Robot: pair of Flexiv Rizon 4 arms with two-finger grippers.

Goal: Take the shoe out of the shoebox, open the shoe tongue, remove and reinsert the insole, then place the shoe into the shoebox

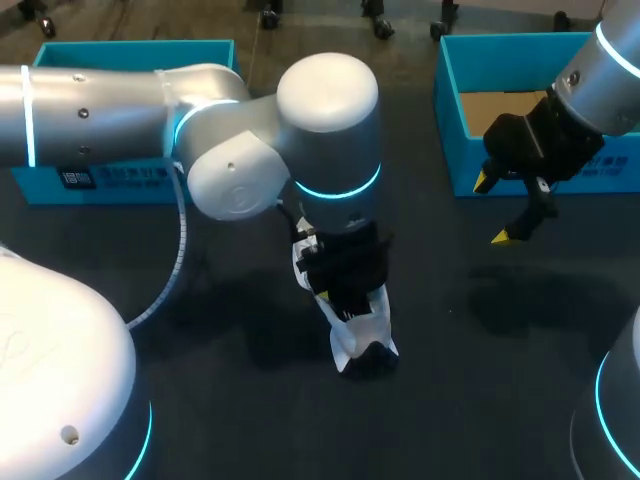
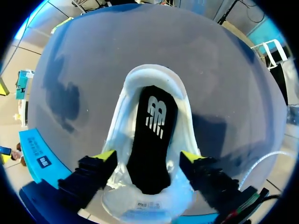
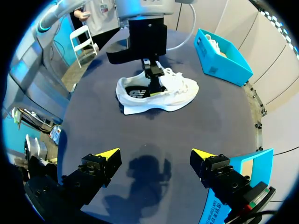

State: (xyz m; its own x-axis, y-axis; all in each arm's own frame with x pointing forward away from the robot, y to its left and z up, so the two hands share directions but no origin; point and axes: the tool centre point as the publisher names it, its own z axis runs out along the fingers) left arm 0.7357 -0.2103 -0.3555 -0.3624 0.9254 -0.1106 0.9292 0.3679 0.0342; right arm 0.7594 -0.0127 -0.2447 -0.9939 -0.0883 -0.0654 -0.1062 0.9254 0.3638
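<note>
Left tool (image 2: 148,156) spread wide over shoe (image 2: 154,74) and insole (image 2: 152,140) — right tool (image 3: 155,154) open, empty.

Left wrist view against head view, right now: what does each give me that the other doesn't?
Left wrist view only: the black insole lying inside the shoe, with the left gripper open and a yellow tip on each side of the opening.

Head view only: the right gripper, open, hovering in front of the right shoebox, well away from the shoe.

Both: the white shoe on the dark table, directly beneath the left gripper.
</note>
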